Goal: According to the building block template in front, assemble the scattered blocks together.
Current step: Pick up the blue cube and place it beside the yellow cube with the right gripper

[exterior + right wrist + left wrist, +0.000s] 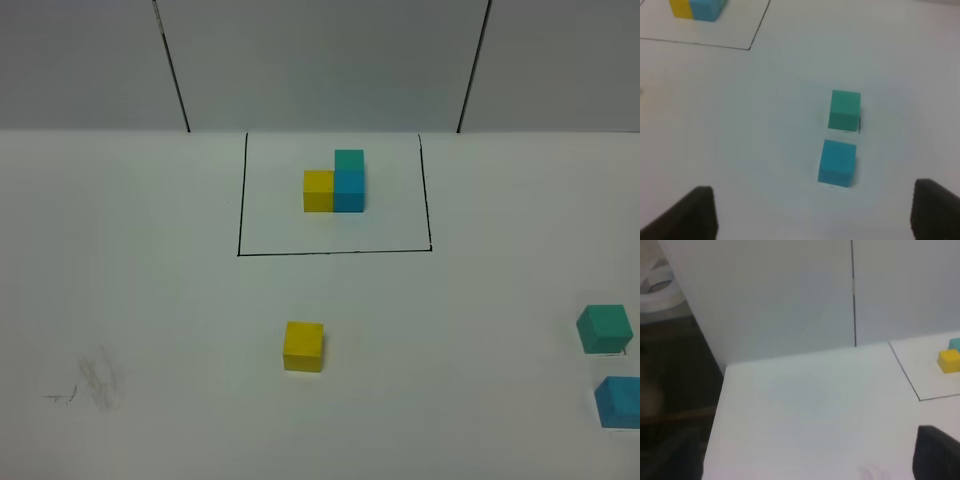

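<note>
The building block template stands inside a black-outlined rectangle at the back: yellow joined to blue, with teal behind the blue. It also shows in the left wrist view and the right wrist view. The loose yellow cube lies mid-table. The loose teal cube and the loose blue cube lie at the far right, close together. My right gripper is open and empty, well above the table and back from the blue cube. My left gripper is open and empty over the left of the table. Neither gripper shows in the high view.
The black rectangle outline marks the template area. The table's left edge drops off to a dark floor. A grey smudge marks the front left of the table. A panelled wall stands behind.
</note>
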Robot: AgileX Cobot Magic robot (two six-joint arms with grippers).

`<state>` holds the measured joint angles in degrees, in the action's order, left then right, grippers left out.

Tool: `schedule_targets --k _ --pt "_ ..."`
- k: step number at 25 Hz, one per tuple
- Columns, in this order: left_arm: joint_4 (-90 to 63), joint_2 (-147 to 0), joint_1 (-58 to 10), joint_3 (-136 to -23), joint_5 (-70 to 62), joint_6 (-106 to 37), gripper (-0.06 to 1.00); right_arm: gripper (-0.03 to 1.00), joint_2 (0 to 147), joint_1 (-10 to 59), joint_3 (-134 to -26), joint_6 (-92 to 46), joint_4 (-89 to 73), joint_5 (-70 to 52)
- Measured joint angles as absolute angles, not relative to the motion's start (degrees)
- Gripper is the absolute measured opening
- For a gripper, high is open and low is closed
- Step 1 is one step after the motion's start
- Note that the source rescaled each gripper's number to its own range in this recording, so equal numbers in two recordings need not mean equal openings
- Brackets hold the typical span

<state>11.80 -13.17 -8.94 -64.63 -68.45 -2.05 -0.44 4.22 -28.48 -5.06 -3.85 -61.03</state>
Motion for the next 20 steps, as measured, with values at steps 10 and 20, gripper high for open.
schedule_targets --k 10,20 --pt "6.96 -0.07 -4.96 -44.57 -68.45 4.40 0.91 0.61 -0.44 4.22 -28.48 -5.06 -3.85 -61.03" --pt "6.00 0.30 -4.70 -32.71 -65.46 6.56 0.89 0.61 -0.44 4.22 -28.48 -5.06 -3.87 -61.03"
